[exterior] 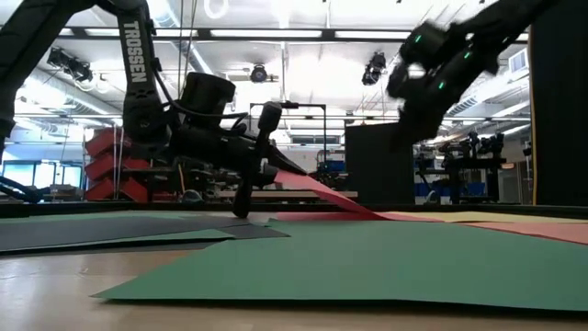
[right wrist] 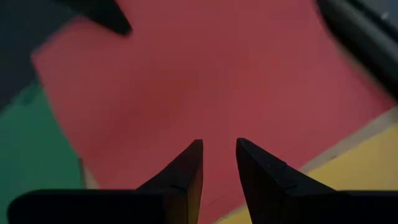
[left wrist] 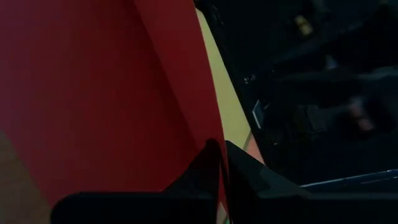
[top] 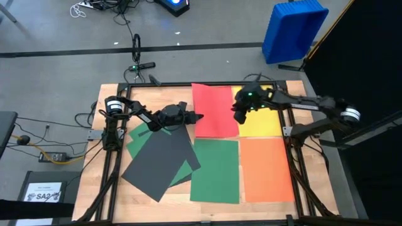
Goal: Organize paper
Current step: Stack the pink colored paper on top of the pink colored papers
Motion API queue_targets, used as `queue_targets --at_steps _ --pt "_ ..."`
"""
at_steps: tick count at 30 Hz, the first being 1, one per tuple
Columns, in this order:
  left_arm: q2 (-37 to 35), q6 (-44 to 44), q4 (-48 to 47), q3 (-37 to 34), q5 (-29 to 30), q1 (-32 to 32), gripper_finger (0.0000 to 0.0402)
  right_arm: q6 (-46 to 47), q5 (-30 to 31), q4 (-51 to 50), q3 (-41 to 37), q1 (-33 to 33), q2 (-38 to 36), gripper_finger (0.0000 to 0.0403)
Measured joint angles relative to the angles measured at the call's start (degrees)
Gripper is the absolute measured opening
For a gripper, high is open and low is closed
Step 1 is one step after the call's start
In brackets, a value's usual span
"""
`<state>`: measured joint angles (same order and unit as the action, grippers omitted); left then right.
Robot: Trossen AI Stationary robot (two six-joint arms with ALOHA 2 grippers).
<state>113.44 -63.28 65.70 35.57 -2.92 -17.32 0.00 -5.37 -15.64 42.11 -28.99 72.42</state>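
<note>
A red sheet (top: 215,110) lies at the table's far middle, partly over a yellow sheet (top: 262,122). An orange sheet (top: 267,169) and a green sheet (top: 215,171) lie flat nearer. Black sheets (top: 160,164) overlap another green one (top: 139,135) on the left. My left gripper (top: 196,117) is shut on the red sheet's left edge. My right gripper (top: 241,115) hangs open above the red sheet's right side, well clear of it in the low view (exterior: 430,87). My left gripper (left wrist: 222,152) pinches the red sheet's left edge (left wrist: 210,127) between its two fingers, coming nearly level from the table's left. That edge (exterior: 308,187) is raised off the table. The sheet slopes down to the right, where the rest of it lies flat.
The table's dark metal frame runs along both sides (top: 295,157). Bare wood (top: 160,97) shows at the far left and near edge. A blue bin (top: 294,28) and cables sit on the floor beyond. A white printed sheet (top: 47,193) lies off the table's left.
</note>
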Motion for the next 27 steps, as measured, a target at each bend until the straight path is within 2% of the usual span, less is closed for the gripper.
queue_targets --at_steps 4,8,12,16,18,22,27 --pt "-0.02 -0.19 -0.91 0.02 0.05 -0.02 0.0000 -0.50 0.02 3.65 0.00 -0.46 8.22 0.0075" --pt "-0.02 -1.04 -0.92 0.00 -0.17 -0.67 0.0000 -0.61 0.10 6.57 0.00 -1.79 12.31 0.0075" --pt "-0.04 -1.93 -1.27 0.00 -1.68 -1.71 0.0000 -1.74 3.64 6.86 0.00 -3.99 12.39 0.0075" --pt "-0.44 -1.94 -2.94 0.18 -2.70 -2.47 0.0000 -7.67 4.20 6.63 0.00 -6.44 12.20 0.0071" --pt "-1.29 -1.67 -5.67 0.82 -3.03 -2.56 0.0000 -10.63 4.27 5.92 0.00 -7.41 12.20 0.0059" --pt "-3.41 1.38 -15.28 3.95 -4.21 -2.58 0.0000 -13.58 3.73 2.69 0.01 -9.04 12.20 0.0009" --pt "-3.72 3.29 -21.16 7.00 -4.97 -2.78 0.0000 -14.27 4.10 -1.03 0.02 -9.42 12.20 0.0006"
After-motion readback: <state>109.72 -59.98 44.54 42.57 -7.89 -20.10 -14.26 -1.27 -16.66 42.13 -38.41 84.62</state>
